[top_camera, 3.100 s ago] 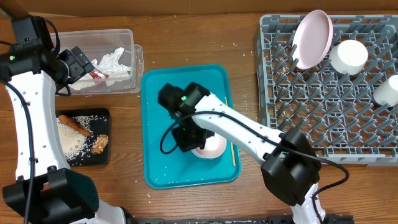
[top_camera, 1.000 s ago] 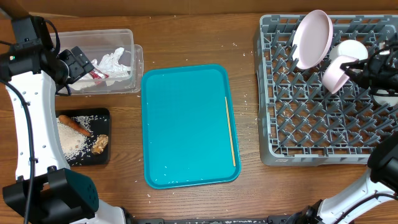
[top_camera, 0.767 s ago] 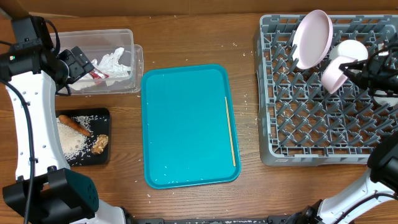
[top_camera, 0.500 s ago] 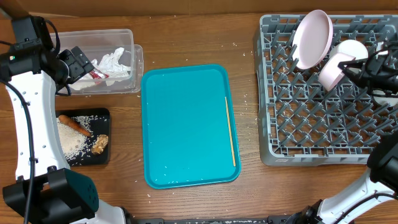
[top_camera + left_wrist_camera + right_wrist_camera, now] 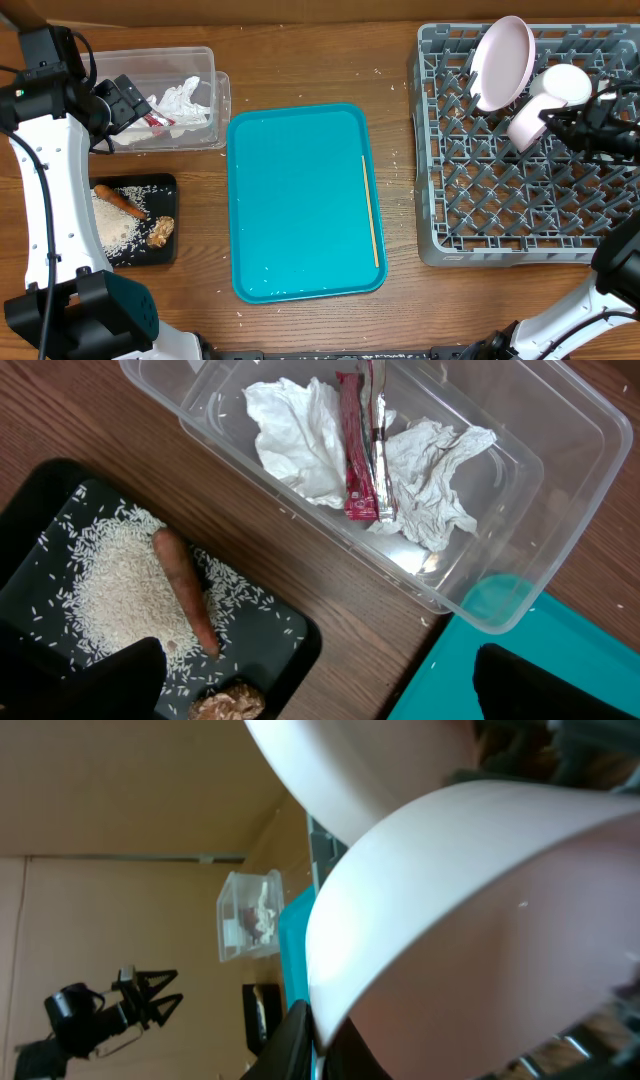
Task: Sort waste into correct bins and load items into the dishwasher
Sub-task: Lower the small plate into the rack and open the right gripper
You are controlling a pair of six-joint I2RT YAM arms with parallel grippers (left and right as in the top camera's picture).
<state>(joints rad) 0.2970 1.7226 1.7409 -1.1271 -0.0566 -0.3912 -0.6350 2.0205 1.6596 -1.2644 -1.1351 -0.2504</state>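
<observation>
My right gripper [image 5: 552, 122] is shut on the rim of a pale pink bowl [image 5: 527, 124], which hangs tilted over the grey dish rack [image 5: 500, 205]. In the right wrist view the fingers [image 5: 300, 1045] pinch that bowl [image 5: 470, 910] at its edge. A pink plate [image 5: 505, 60] and a white cup [image 5: 566, 84] stand in the rack. A chopstick [image 5: 370, 210] lies on the teal tray [image 5: 300, 200]. My left gripper [image 5: 120, 100] is open and empty beside the clear tub [image 5: 205, 60], which holds the napkin [image 5: 300, 440] and red wrapper [image 5: 357, 460].
The black tray [image 5: 160, 192] at the left front holds rice [image 5: 108, 225], a carrot [image 5: 120, 200] and a brown lump [image 5: 162, 232]. Stray rice grains dot the wooden table. A cardboard wall runs along the back edge.
The right gripper has carried the pink bowl from the teal tray to the rack. Over the last second the bowl shifted slightly left and tilted more. The left arm stayed still.
</observation>
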